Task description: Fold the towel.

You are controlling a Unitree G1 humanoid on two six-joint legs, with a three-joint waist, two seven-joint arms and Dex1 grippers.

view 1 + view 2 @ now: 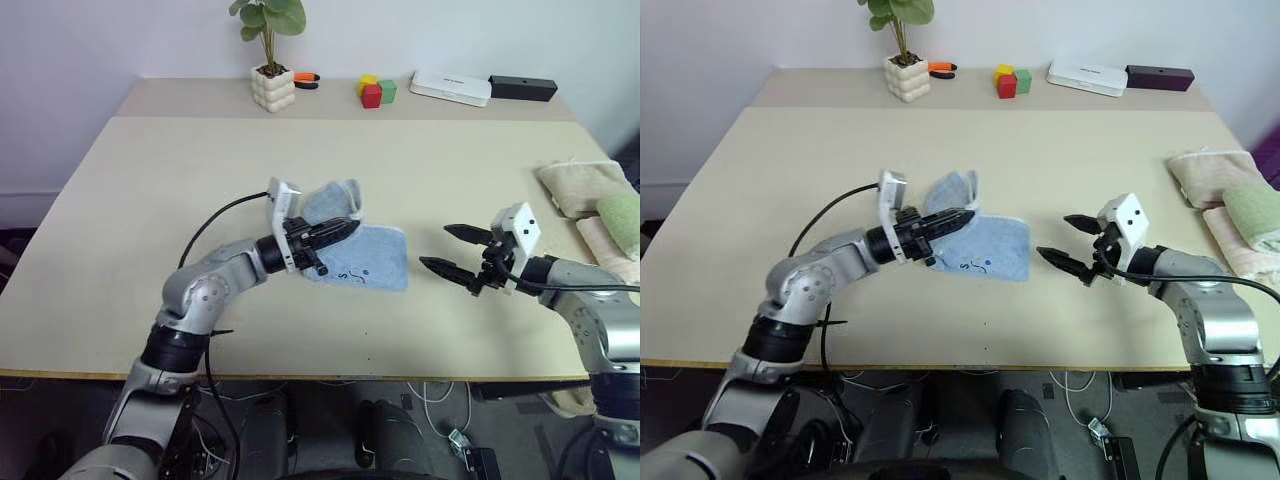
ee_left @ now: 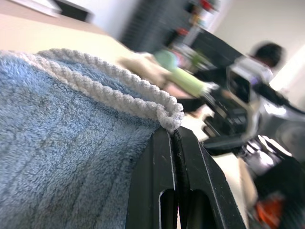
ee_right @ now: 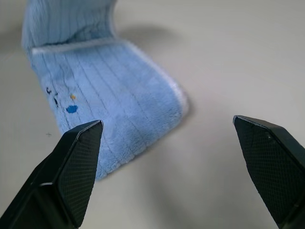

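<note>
Towel (image 1: 370, 255) edge pinched in level left claw (image 1: 345, 228); right claw (image 1: 455, 250) gapes beside it.

On a beige table (image 1: 150, 200), the left gripper (image 1: 345, 230) pinches a raised fold of the light blue towel (image 1: 370, 262), while the right gripper (image 1: 445, 250) hangs spread wide beside it.

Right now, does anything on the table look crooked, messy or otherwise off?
Only the blue towel: it lies at a slant mid-table, half folded, one edge lifted off the surface because the left hand is shut on its white trim. The right hand is open beside it, not touching. The folded towels at the right edge look tidy.
</note>
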